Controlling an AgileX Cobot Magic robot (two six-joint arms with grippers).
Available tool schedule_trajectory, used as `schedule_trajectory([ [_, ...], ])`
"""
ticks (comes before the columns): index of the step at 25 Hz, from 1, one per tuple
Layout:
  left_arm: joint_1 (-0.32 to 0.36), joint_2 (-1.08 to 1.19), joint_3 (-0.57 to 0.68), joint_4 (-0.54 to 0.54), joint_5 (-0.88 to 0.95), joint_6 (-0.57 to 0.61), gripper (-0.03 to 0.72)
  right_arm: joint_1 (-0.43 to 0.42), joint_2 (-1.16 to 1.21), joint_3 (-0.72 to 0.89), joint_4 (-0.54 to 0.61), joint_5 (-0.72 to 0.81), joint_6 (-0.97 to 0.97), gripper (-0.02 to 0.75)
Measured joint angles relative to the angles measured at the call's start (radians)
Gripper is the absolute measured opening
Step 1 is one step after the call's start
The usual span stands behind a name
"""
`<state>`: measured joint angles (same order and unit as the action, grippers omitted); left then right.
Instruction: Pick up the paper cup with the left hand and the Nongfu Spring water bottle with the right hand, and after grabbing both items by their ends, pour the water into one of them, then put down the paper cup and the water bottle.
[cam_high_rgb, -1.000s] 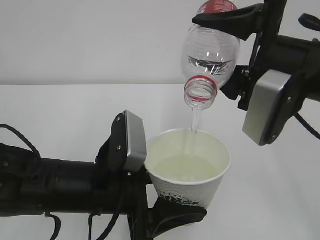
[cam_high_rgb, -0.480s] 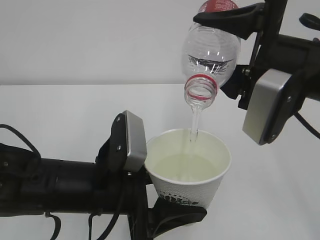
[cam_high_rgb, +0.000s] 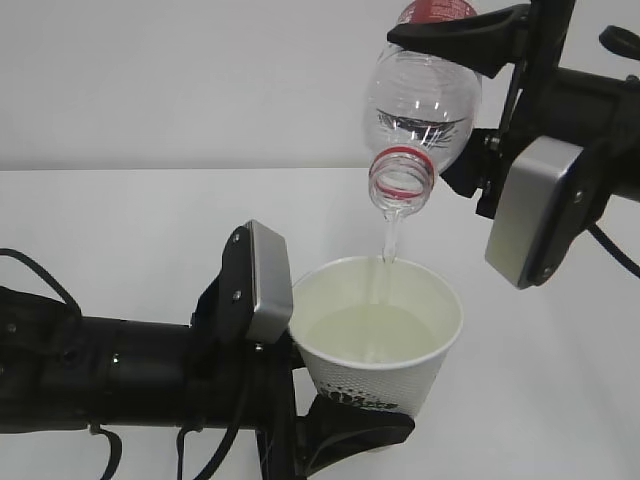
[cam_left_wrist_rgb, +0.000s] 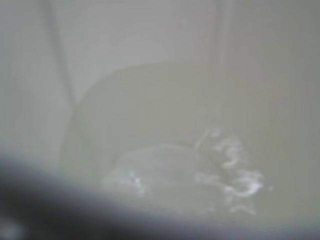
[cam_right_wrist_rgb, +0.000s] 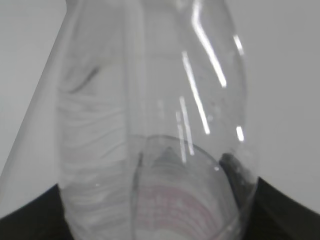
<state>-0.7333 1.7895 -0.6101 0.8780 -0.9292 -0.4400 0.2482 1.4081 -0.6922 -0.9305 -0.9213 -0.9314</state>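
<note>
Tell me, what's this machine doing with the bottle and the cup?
It is pouring a drink. The right arm's gripper holds a clear water bottle tipped mouth-down above the table. A thin stream of water falls from the bottle's open mouth into a white paper cup. The left arm's gripper holds that cup upright near its base, just under the bottle. The cup is already partly filled, and the stream splashes on the surface inside.

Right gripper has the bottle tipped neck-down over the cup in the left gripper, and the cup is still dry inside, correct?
Not dry. The exterior view shows water streaming from the bottle into the cup, and the left wrist view shows it pooled and splashing inside. The rest holds: right gripper on the bottle, left gripper on the cup.
</note>
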Motion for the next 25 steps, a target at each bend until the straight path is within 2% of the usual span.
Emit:
schedule_trajectory([
  [25, 0.000, 0.000, 0.000, 0.012, -0.002, 0.000, 0.475, 0.000, 0.000, 0.000, 0.002, 0.000, -0.002, 0.518],
])
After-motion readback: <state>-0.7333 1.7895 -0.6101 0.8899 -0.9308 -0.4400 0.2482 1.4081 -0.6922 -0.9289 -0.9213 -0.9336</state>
